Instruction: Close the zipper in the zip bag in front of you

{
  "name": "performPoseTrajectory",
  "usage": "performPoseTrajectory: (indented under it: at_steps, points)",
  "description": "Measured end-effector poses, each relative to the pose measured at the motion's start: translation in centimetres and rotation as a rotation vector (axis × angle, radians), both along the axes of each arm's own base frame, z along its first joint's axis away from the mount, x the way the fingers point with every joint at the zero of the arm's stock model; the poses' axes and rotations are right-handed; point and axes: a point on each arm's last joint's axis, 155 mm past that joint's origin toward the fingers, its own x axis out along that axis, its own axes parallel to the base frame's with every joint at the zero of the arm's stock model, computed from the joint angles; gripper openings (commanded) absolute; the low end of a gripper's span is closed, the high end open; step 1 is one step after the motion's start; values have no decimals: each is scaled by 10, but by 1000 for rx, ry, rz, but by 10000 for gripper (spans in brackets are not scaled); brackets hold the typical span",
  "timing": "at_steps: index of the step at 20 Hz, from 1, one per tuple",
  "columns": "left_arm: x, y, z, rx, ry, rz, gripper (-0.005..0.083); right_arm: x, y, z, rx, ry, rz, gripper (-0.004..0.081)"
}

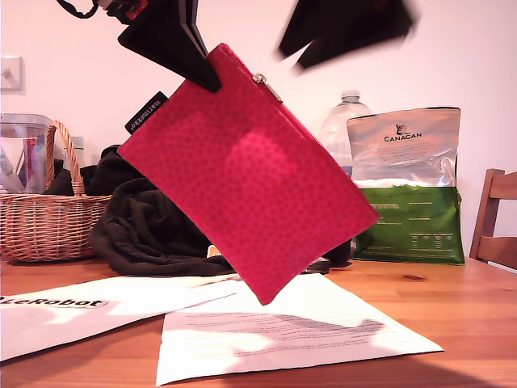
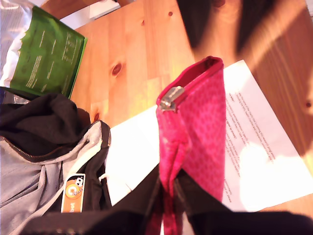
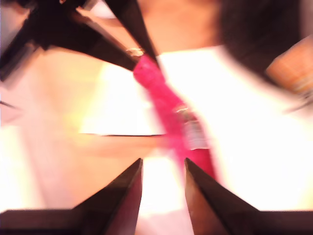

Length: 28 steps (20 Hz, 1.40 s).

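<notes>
Exterior view: zip bag (image 1: 250,182) hangs in the air above the wooden table (image 1: 452,299), tilted, one top corner pinched by my first gripper (image 1: 203,74) at the exterior view's upper left, lower corner pointing down over the white papers (image 1: 307,331). The zipper (image 1: 279,101) runs along the upper sloping edge, silver pull tab (image 1: 260,79) close to the held corner. My second gripper (image 1: 343,32) is a dark blur at the top, up and to the exterior view's right of the bag, apart from it. Behind: wicker basket (image 1: 44,218) at the exterior view's left, dark clothing heap (image 1: 145,226), clear bottle (image 1: 343,125), green-and-silver Canagan bag (image 1: 408,186), chair (image 1: 497,214) at the exterior view's right edge. First wrist view: my first gripper (image 2: 168,188) clamped on the bag's edge, jaws closed tight on the fabric; zip bag (image 2: 198,132) seen edge-on, pull tab (image 2: 171,98) just beyond the jaws, the zip beyond it gaping slightly to the far end; paper (image 2: 259,147), table, dark jacket (image 2: 54,132) and green bag (image 2: 46,54) below. Second wrist view: very blurred; my second gripper (image 3: 164,169) has its jaws parted with a gap, nothing between them; zip bag (image 3: 168,110) is a pink strip ahead, the other gripper's dark fingers (image 3: 115,51) at its far end, silver tab (image 3: 183,110) roughly midway, hard to tell.
</notes>
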Motion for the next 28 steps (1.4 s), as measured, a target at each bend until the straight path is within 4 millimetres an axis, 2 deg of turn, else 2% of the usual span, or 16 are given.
performPoseTrajectory:
  at_steps: [3, 6, 11, 13, 17, 20, 23, 28]
  points:
    - [0, 0, 0, -1, -1, 0, -21, -2, 11, -5, -122, -132, 86, 227]
    - [0, 0, 0, -1, -2, 0, -21, 6, 21, -10, -131, -152, 97, 228]
    - [1, -1, 1, -5, -6, 0, -21, 25, 20, -17, -135, -158, 54, 226]
    - [1, -1, 1, -4, -6, 0, -21, 30, 20, -15, -125, -169, 45, 197]
    - [3, -2, 3, -11, -16, 0, -21, 33, 19, -13, -119, -175, 37, 186]
    - [5, -3, 5, -17, -25, 0, -21, 34, 21, -21, -132, -156, 44, 186]
    - [5, -2, 3, -11, -24, 5, -21, 37, 23, -32, -149, -137, 46, 145]
    - [6, -2, 4, -11, -26, 5, -21, 38, 22, -32, -150, -138, 41, 73]
